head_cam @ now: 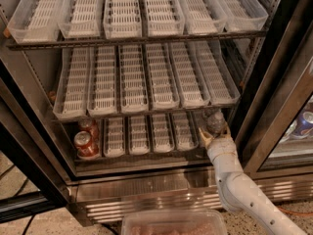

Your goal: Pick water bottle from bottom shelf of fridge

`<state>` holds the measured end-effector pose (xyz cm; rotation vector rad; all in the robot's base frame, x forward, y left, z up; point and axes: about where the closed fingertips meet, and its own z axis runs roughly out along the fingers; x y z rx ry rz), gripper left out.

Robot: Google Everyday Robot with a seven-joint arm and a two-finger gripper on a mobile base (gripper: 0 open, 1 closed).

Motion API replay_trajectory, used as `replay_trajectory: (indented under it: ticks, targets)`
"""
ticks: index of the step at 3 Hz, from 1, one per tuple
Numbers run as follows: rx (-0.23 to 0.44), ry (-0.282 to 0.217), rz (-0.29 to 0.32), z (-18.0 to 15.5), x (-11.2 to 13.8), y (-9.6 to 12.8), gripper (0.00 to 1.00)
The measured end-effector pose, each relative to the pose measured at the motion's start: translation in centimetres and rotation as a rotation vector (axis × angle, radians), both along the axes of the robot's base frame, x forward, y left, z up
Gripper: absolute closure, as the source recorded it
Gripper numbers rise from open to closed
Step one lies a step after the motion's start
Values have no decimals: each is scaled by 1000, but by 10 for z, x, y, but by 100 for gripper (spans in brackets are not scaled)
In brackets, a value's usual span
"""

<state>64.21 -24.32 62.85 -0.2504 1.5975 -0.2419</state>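
The fridge [161, 187] stands open, and the water bottle [215, 121] sits upright in the rightmost lane of the bottom shelf [139, 133], close to the front edge. The hand [215, 135] is right at the bottle's lower front, low against its body. Whether it has closed on the bottle or is only set around it, I cannot tell. The white arm [239, 190] runs down and to the right from the bottle, crossing the ribbed steel kick plate. Far to the left of the bottle, at the other end of the same shelf, two red soda cans [86, 143] lie in their lane. The white lanes between the bottle and the cans hold nothing. Above the bottle hang the middle rack [142, 82] and top rack [142, 9] of white slotted trays
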Motion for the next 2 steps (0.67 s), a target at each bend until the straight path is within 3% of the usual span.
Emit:
replay_trajectory:
  ticks: [1,2]
  targets:
    - [0,0,0,0,0,0,92]
    - [0,0,0,0,0,0,100]
